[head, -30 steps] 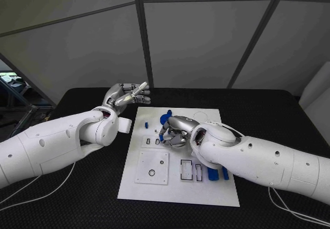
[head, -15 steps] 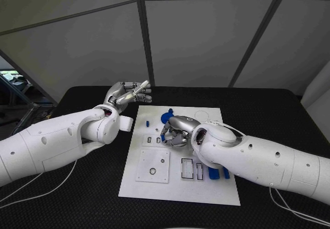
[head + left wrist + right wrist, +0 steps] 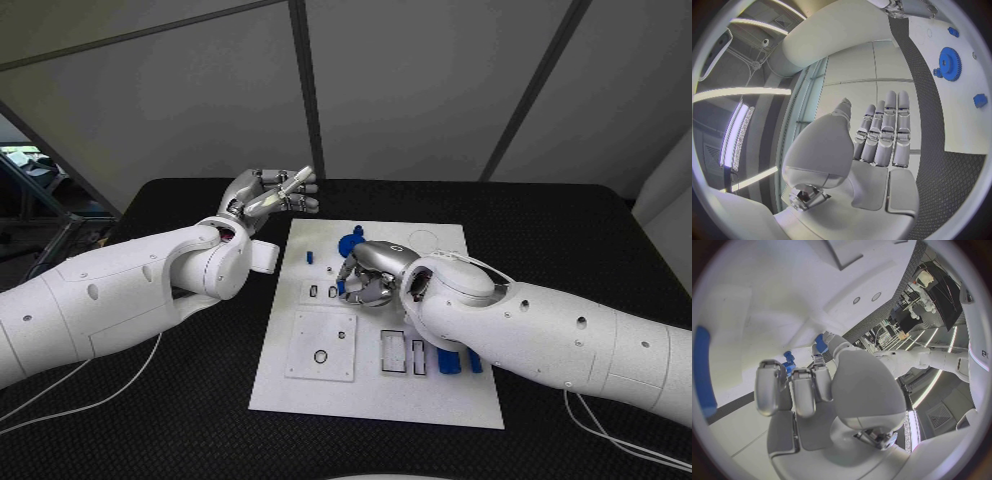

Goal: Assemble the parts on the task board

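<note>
Clearly the right hand (image 3: pixel 369 275) is doing the work: it hangs low over the middle of the white board (image 3: pixel 375 390), fingers curled around a small blue part (image 3: pixel 820 343) pinched at their tips, probably so it can be lowered into a slot below. The left hand (image 3: pixel 267 196) is raised off the board's far left corner, fingers straight and together, holding nothing, likely kept clear. A blue gear (image 3: pixel 949 61) stands near the board's far edge; two blue bars (image 3: pixel 457 361) lie by its right edge.

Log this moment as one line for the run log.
left hand open, raised off board | right hand holds blue part over board
</note>
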Controlling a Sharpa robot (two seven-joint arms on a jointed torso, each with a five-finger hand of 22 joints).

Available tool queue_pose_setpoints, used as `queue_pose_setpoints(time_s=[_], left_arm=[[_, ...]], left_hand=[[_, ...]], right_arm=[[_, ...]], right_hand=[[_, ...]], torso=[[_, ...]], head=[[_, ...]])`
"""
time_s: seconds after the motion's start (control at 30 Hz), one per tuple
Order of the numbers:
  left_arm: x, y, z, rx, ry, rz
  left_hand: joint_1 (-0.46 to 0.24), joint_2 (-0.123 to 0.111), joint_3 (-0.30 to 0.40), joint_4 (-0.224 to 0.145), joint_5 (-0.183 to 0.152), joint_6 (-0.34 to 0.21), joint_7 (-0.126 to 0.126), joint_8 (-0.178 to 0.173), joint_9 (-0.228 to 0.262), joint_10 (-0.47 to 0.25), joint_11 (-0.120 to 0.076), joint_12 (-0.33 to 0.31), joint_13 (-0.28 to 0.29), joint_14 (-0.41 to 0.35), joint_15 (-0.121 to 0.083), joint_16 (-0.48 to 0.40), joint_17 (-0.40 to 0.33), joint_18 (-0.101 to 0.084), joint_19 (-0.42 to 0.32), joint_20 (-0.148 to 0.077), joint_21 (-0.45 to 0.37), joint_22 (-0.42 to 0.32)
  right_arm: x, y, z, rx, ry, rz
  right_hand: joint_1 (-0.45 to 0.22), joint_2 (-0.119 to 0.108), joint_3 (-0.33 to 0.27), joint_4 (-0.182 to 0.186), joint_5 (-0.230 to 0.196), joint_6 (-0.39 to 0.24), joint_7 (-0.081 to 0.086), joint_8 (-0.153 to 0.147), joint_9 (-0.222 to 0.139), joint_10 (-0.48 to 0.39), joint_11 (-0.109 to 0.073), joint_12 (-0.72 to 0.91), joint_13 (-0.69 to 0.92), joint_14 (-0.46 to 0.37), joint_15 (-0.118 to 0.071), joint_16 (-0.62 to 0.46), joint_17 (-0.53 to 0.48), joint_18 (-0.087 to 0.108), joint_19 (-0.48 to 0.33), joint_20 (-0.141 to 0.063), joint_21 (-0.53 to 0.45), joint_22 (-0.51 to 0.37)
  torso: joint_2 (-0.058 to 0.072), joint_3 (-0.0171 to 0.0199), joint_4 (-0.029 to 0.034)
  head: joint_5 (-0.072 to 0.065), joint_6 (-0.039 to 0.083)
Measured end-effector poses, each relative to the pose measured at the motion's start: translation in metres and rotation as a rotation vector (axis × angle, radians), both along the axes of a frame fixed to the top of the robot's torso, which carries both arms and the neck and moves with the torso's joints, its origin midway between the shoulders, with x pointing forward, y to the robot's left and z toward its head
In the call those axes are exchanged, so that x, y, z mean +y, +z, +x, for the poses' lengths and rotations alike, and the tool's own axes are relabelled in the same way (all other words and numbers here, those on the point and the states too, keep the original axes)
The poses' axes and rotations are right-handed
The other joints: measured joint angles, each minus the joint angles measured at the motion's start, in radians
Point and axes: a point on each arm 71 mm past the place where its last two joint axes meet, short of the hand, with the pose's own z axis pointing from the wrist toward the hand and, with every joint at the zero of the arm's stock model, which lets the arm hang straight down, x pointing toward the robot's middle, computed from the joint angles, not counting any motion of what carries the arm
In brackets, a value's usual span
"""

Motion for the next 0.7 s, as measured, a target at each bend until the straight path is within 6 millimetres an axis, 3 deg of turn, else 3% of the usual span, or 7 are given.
queue_pose_setpoints(time_s=[0.23,0.47,0.7], left_arm=[[0.0002,-0.0001,0.0001,0.0,0.001,0.0],[0.0003,-0.0001,0.0002,0.0,0.001,0.0],[0.0004,-0.0001,0.0002,0.001,0.001,0.001]], left_hand=[[0.0,0.0,0.0,0.0,0.0,0.0,0.0,0.0,0.0,0.0,0.0,0.0,0.0,0.0,0.0,0.0,0.0,0.0,0.0,0.0,0.0,0.0],[0.0,0.0,0.0,0.0,0.0,0.0,0.0,0.0,0.0,0.0,0.0,0.0,0.0,0.0,0.0,0.0,0.0,0.0,0.0,0.0,0.0,0.0],[0.0,0.0,0.0,0.0,0.0,0.0,0.0,0.0,0.0,0.0,0.0,0.0,0.0,0.0,0.0,0.0,0.0,0.0,0.0,0.0,0.0,0.0]], right_arm=[[0.0016,-0.0002,-0.0001,0.001,0.004,-0.003],[0.0014,-0.0012,0.0002,0.003,0.004,-0.008],[0.0013,-0.0012,0.0004,0.003,0.004,-0.01]], right_hand=[[-0.008,-0.008,-0.003,0.003,-0.01,0.0,0.0,0.0,-0.001,0.0,0.0,0.0,0.0,0.0,0.0,0.0,0.0,0.0,0.0,0.0,0.0,0.0],[-0.016,-0.016,-0.003,0.003,-0.02,-0.028,0.016,-0.015,-0.008,-0.006,0.006,-0.013,0.0,0.0,0.0,0.0,0.0,0.0,0.0,0.0,0.0,0.0],[-0.022,-0.022,-0.006,0.006,-0.031,-0.039,0.019,-0.019,-0.009,-0.013,0.013,-0.022,0.0,0.0,0.0,0.0,0.0,0.0,0.0,0.0,0.0,0.0]], torso=[[0.0,0.0,-0.0001],[-0.001,0.0,-0.0001],[-0.001,0.0001,-0.0001]], head=[[-0.003,0.0],[-0.005,-0.001],[-0.005,-0.002]])
